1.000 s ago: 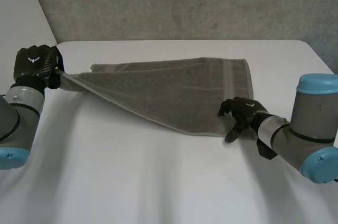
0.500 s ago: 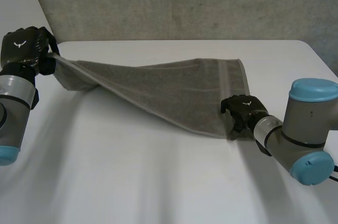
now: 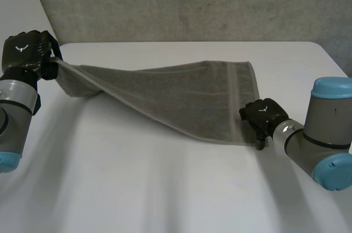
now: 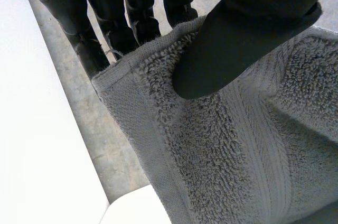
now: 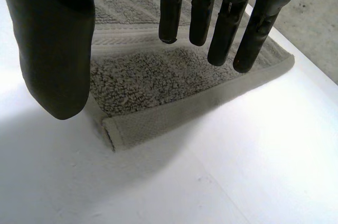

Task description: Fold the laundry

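Observation:
A grey towel (image 3: 181,95) lies stretched across the white table (image 3: 165,189). My left hand (image 3: 27,51) holds its left corner lifted off the table at the far left. In the left wrist view the thumb (image 4: 243,39) pinches the towel's hem (image 4: 132,108) against the fingers. My right hand (image 3: 264,115) hovers at the towel's near right corner. In the right wrist view its fingers (image 5: 222,18) are straight and spread over that corner (image 5: 158,123), with the thumb (image 5: 53,49) held apart and nothing between them. The right part of the towel rests flat on the table.
A grey wall (image 3: 192,2) runs behind the table's far edge. Bare white tabletop spreads in front of the towel. Both arms reach in from the near corners.
My left hand rose and drew back to the left with the towel's corner, lifting that end. My right hand slid right, off the towel's near edge, and its fingers straightened.

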Motion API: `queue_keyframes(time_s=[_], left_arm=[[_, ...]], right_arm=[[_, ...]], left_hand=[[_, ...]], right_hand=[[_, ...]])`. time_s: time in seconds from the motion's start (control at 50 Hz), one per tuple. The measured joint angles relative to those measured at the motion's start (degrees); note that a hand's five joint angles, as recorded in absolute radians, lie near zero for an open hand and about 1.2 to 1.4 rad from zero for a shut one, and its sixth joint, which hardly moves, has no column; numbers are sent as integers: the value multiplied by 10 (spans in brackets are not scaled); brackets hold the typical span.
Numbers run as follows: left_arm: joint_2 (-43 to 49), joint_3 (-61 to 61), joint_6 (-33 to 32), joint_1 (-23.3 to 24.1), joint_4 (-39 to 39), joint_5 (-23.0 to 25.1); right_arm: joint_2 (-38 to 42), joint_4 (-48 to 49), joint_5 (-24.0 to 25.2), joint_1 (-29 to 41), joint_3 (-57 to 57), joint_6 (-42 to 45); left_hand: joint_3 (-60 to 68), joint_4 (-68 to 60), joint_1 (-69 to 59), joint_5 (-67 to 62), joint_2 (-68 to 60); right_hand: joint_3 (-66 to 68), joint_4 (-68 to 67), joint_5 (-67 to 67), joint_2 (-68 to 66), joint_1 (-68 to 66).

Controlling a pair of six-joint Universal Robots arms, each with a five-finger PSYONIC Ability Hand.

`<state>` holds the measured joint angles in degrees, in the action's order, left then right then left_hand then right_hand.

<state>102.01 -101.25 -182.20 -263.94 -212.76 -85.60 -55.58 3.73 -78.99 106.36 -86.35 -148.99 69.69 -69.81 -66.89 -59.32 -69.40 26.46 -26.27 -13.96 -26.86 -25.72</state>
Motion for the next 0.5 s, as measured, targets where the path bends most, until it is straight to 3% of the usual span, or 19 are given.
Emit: queue_keyframes(time_s=[0.5], left_arm=[[7, -1, -1, 0, 0, 0]], right_arm=[[39, 23, -6, -6, 26, -6]], left_hand=[[0, 0, 0, 0, 0]], right_hand=[[1, -2, -19, -2, -9]])
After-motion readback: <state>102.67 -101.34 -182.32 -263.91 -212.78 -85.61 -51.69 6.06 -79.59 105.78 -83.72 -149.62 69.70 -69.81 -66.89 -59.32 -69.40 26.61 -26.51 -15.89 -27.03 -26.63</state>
